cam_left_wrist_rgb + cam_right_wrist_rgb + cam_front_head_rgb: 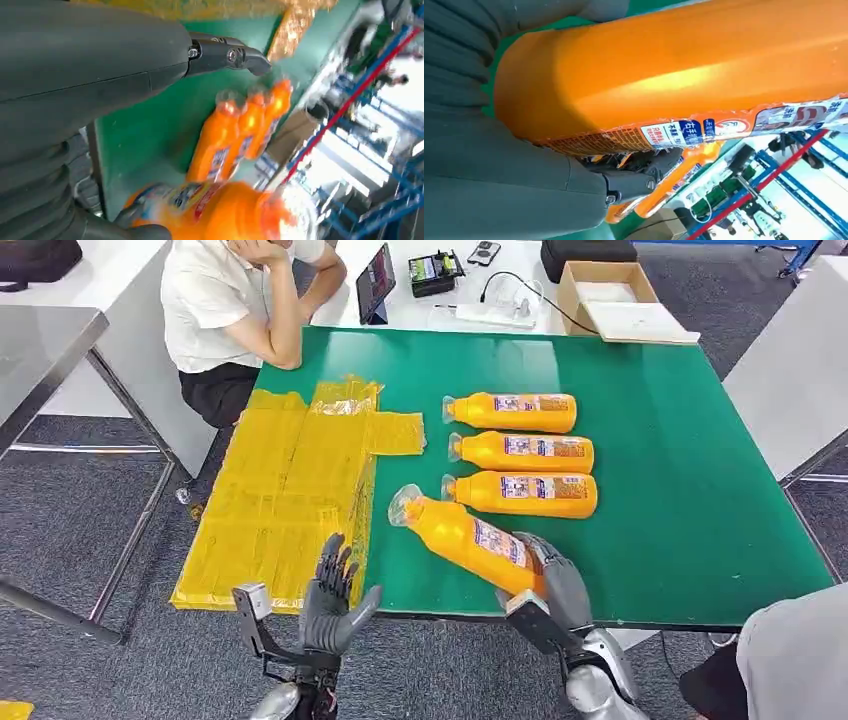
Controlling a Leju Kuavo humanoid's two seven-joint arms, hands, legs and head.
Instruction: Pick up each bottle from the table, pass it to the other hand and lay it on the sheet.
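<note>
My right hand point(553, 575) grips an orange bottle point(465, 535) by its base end near the front edge of the green table point(680, 490); its clear cap points left toward the sheet. The same bottle point(674, 70) fills the right wrist view, with the hand point(499, 165) wrapped around it. Three more orange bottles point(520, 452) lie side by side behind it, caps to the left; they also show in the left wrist view point(240, 130). My left hand point(333, 595) is open, fingers spread, raised at the table's front edge beside the yellow sheet point(280, 490).
A person point(235, 300) sits at the table's far left corner, an elbow on the table. A cardboard box point(610, 300), a tablet point(375, 282) and devices lie on the white table behind. Another person's grey sleeve point(800, 660) is at the lower right.
</note>
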